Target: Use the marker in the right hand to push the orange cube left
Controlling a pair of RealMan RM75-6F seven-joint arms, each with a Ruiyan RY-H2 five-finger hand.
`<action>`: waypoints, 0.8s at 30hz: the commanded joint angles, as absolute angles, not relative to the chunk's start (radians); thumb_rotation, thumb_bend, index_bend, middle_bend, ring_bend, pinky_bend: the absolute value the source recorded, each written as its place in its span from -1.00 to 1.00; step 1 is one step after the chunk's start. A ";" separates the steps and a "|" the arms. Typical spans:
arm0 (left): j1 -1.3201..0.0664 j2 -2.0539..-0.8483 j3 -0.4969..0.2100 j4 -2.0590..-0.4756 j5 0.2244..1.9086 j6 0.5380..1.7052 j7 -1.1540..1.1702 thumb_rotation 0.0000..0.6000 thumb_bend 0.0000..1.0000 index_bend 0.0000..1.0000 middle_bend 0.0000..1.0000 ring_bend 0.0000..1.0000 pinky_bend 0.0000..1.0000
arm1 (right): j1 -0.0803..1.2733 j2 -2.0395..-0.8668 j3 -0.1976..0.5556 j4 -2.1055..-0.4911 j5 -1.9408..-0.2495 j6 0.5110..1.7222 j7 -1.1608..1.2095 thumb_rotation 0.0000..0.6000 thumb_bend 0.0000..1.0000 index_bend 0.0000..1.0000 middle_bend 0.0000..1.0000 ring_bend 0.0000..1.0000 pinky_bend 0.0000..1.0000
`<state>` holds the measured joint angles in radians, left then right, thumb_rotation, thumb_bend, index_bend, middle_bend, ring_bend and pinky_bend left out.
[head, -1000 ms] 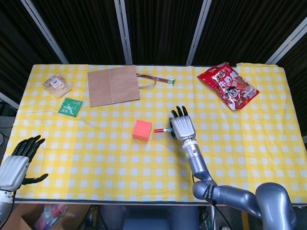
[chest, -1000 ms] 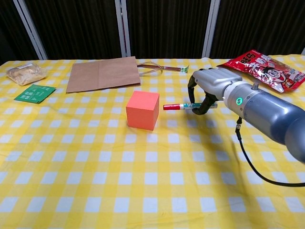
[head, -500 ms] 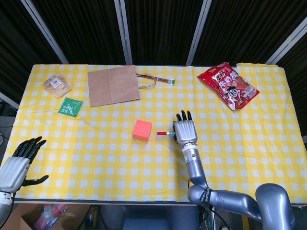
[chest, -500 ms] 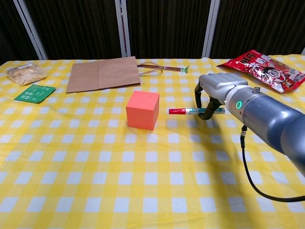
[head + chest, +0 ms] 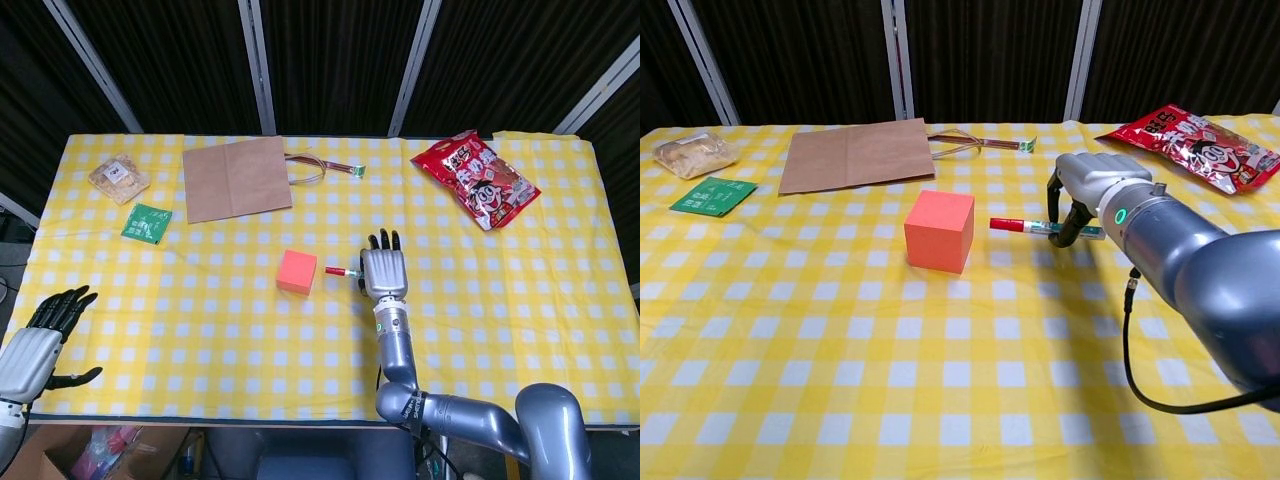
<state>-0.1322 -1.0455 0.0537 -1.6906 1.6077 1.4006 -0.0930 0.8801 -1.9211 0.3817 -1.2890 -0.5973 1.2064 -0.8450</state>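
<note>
The orange cube (image 5: 297, 271) (image 5: 939, 231) sits near the middle of the yellow checked table. My right hand (image 5: 383, 271) (image 5: 1087, 187) is just right of it and holds a marker (image 5: 343, 271) (image 5: 1032, 226) with a red cap, lying level and pointing left at the cube. A small gap separates the red tip from the cube's right face. My left hand (image 5: 40, 341) hangs off the near left corner of the table, fingers apart and holding nothing.
A brown paper bag (image 5: 236, 178) (image 5: 855, 153) with handles lies behind the cube. A green packet (image 5: 147, 222) (image 5: 712, 195) and a wrapped snack (image 5: 118, 177) (image 5: 693, 153) are at the far left. A red snack bag (image 5: 475, 178) (image 5: 1198, 132) lies at the far right.
My right hand drew back to the right with the marker, then came slightly left again; the tip still stands off the cube. The cube has not moved.
</note>
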 commanded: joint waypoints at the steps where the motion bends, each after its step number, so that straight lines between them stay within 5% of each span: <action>1: -0.132 -1.045 0.055 -1.690 1.610 1.401 -0.093 1.00 -1.00 -1.00 -1.00 -1.00 -1.00 | 0.889 -1.939 0.398 -1.264 -0.599 1.189 -0.818 1.00 0.21 0.34 -0.60 -0.98 -1.00; 24: -0.137 -1.046 0.057 -1.696 1.609 1.393 -0.092 1.00 -1.00 -1.00 -1.00 -1.00 -1.00 | 0.970 -2.050 0.457 -1.131 -0.630 1.097 -0.710 1.00 0.21 0.34 -0.60 -0.98 -1.00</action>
<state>-0.1370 -1.0460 0.0569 -1.6955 1.6088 1.3929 -0.0923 0.9673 -2.0468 0.4541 -1.1341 -0.6293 1.1004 -0.7127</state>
